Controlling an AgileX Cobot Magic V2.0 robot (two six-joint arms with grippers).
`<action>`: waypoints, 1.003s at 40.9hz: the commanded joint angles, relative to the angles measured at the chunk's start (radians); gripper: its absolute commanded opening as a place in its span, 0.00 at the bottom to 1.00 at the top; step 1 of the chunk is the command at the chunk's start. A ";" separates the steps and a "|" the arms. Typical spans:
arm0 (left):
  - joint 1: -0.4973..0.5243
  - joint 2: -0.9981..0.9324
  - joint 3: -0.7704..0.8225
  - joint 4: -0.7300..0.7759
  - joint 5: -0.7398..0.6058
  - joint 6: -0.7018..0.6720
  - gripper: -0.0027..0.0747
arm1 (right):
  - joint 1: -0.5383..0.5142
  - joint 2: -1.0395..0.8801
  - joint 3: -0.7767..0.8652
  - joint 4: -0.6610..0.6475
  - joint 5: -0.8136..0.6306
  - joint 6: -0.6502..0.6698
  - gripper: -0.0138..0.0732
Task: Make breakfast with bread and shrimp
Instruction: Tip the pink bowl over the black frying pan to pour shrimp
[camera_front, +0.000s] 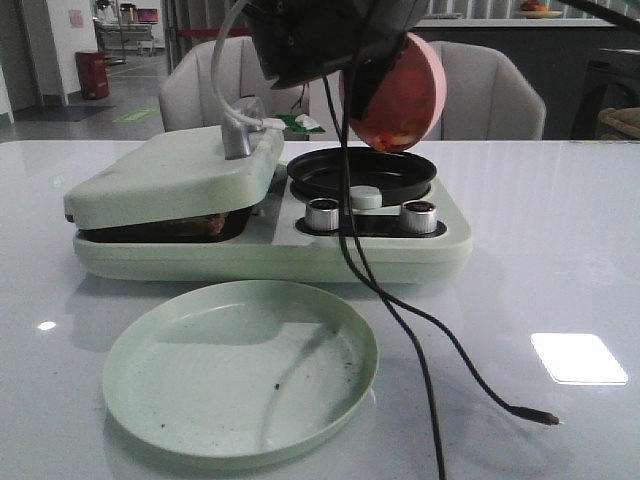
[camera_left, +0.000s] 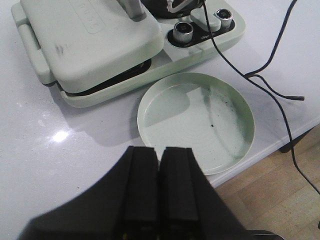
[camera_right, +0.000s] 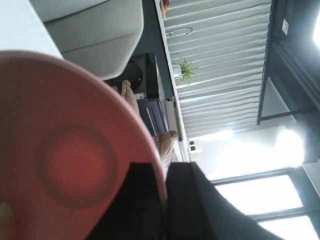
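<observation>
Step in hand: tipping shrimp (camera_front: 392, 135) from the round pink plastic bowl (camera_front: 400, 90), clamped at its rim by the right gripper (camera_right: 164, 197), directly above the black round pan (camera_front: 362, 175). Left gripper (camera_left: 160, 187) closed, empty. Next — judged — steeper tilt, keeping the bowl over the pan.

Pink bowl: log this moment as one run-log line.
right claw: shut on pink bowl | bowl: tipped above black pan | shrimp: at bowl's lower rim | left claw: shut, empty | green plate: no food
</observation>
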 joint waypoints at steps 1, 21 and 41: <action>-0.008 0.000 -0.028 -0.018 -0.065 -0.010 0.16 | 0.001 -0.090 -0.049 -0.112 0.074 -0.008 0.18; -0.008 0.000 -0.028 -0.018 -0.065 -0.010 0.16 | 0.027 -0.075 -0.150 -0.070 0.070 -0.048 0.18; -0.008 0.000 -0.028 -0.018 -0.065 -0.010 0.16 | 0.038 -0.125 -0.085 -0.112 0.114 -0.122 0.18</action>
